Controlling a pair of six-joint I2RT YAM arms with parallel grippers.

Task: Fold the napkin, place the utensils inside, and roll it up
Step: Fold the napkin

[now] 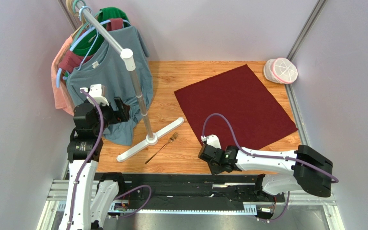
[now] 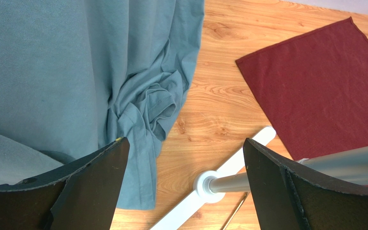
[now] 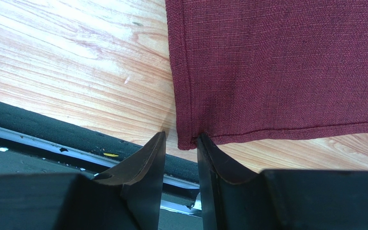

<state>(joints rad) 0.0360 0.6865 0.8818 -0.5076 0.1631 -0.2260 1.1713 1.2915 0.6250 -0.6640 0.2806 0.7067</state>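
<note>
The left pincer is hanging wide apart and gripping nothing, close beside the teal shirt that is draping off the rack. Any swing toward the middle is risking a snag on that cloth, or a knock against the rack's pole that could topple it across the counter.

The fork is lying just beside the rack's white foot, near the front edge. Reaching for it is inviting a bump on that foot, and its thin handle is likely to be slipping from flat fingers.

The napkin is lying flat and unfolded right of centre, turned askew. The right pincer is sitting low at its near corner, jaws a narrow gap apart, the hem just at the tips. A shallow bite is risking the corner sliding out mid-fold, and a deep one is risking a scrape on the wood. Dragging rather than lifting could be bunching the cloth or shoving it toward the tub at the far right.
</note>
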